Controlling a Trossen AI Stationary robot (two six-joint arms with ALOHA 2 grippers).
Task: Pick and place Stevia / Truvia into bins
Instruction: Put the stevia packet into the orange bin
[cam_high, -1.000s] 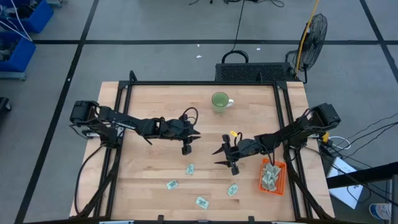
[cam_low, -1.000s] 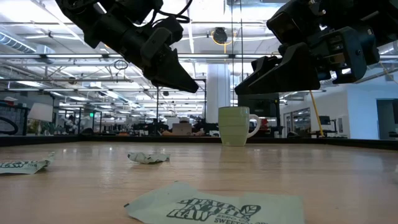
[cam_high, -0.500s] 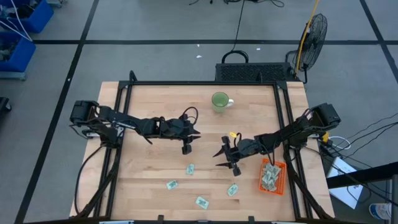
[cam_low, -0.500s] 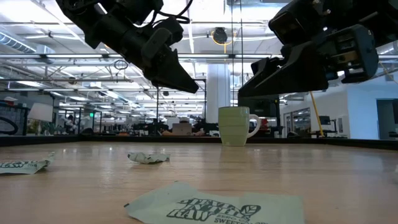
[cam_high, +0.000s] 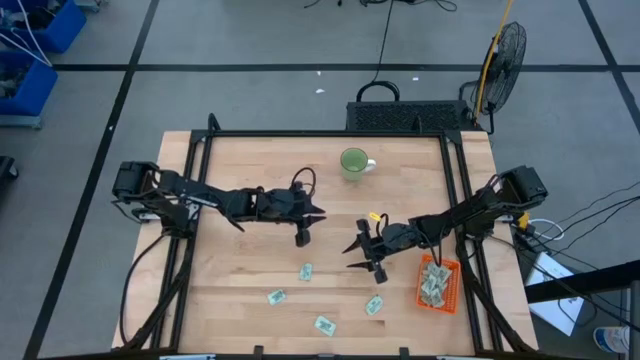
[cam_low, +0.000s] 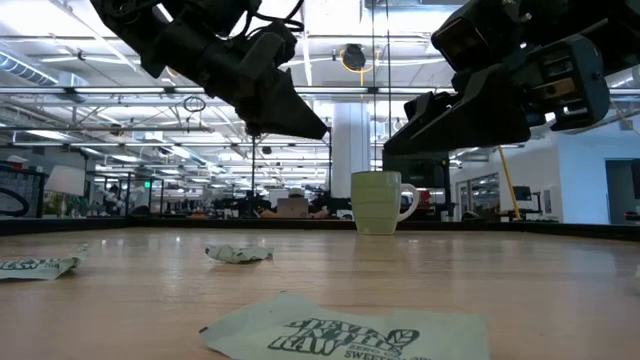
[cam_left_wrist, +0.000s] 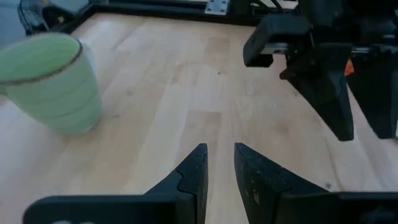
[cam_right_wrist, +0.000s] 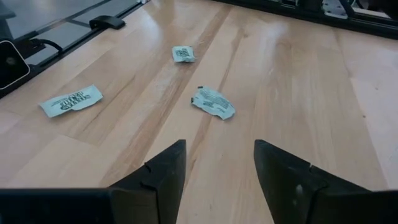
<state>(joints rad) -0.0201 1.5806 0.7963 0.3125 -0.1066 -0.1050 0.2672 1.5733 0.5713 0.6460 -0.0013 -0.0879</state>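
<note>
- Four Stevia sachets (cam_high: 306, 271) lie loose around the tabletop's (cam_high: 250, 170) 6 o'clock; more fill the orange bin (cam_high: 422, 296) at 4 o'clock.
- Likely featherlight, limp, flat paper: pinch a crumpled raised edge.
- Right gripper (cam_high: 364, 257) partly open, empty; left gripper (cam_high: 307, 227) nearly closed, empty.

Looks like a big open robotics lab or industrial workspace. The low view shows a high ceiling (cam_low: 330, 60) with exposed beams and strip lights over rows of workstations, while the overhead shows a grey floor (cam_high: 250, 40) with taped lines, a floor fan (cam_high: 503, 55) and loose cables beside the framed wooden counter (cam_high: 250, 170).
</note>
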